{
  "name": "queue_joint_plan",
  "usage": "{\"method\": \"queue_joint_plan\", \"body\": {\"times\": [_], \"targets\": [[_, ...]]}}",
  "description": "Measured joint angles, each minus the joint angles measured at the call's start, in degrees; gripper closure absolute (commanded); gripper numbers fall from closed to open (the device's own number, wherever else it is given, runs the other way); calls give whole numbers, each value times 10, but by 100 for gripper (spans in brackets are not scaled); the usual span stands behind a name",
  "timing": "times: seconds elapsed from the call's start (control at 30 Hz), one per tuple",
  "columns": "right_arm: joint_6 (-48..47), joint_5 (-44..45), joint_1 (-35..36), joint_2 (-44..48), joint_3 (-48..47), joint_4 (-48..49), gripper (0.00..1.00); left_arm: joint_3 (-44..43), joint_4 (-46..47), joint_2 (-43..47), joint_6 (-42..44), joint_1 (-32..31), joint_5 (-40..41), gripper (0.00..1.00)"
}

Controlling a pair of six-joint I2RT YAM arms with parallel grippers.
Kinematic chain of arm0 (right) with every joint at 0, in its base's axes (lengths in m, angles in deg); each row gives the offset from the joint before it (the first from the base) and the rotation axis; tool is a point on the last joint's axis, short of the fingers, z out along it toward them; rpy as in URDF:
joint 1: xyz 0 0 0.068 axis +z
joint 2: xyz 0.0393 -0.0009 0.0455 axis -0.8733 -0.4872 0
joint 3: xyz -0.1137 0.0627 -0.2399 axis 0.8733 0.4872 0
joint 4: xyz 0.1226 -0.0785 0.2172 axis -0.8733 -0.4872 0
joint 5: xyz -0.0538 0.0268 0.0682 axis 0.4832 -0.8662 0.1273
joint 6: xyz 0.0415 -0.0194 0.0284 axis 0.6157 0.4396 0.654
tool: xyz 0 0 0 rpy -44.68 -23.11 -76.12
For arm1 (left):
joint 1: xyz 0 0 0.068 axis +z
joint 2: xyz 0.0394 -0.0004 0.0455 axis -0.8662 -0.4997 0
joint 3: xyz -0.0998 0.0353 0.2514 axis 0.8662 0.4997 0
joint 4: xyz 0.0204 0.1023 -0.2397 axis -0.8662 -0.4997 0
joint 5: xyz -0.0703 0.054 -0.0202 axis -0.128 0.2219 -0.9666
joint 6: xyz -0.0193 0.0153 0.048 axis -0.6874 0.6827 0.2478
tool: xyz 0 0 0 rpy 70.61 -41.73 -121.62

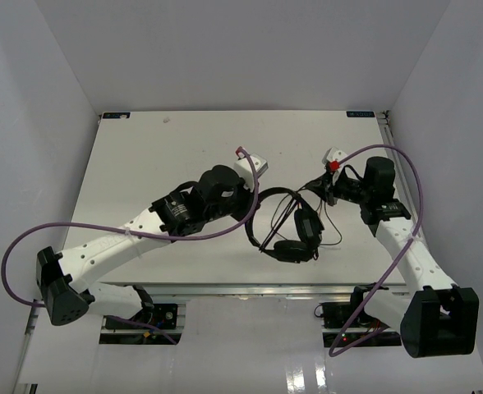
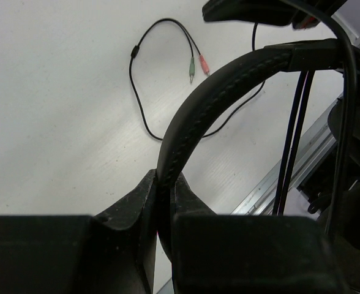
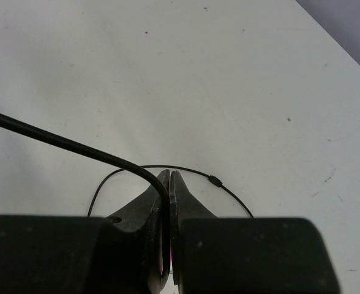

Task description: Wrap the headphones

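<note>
Your left pincer [image 2: 165, 182] is shut tight on the headphones [image 1: 293, 249], and your right pincer [image 3: 169, 176] is shut on their cable [image 3: 57, 142]. The white counter [image 1: 143, 156] is under both arms. The headphones are up in the air over it, between your two pincers. The left pincer grips the curved black headband [image 2: 229, 79]. The thin cable runs off to the left from the right pincer. More of it lies in a loop on the counter. The little green plug [image 2: 192, 67] and red plug [image 2: 203, 63] lie side by side.
</note>
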Motion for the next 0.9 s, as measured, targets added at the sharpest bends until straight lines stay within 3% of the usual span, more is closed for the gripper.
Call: {"method": "queue_joint_plan", "body": {"times": [0.33, 0.9], "targets": [[76, -44, 0, 0, 63, 91, 92, -62, -31, -27, 19, 0, 24, 100], [343, -143, 0, -118, 94, 355, 87, -319, -33, -169, 23, 0, 40, 100]]}}
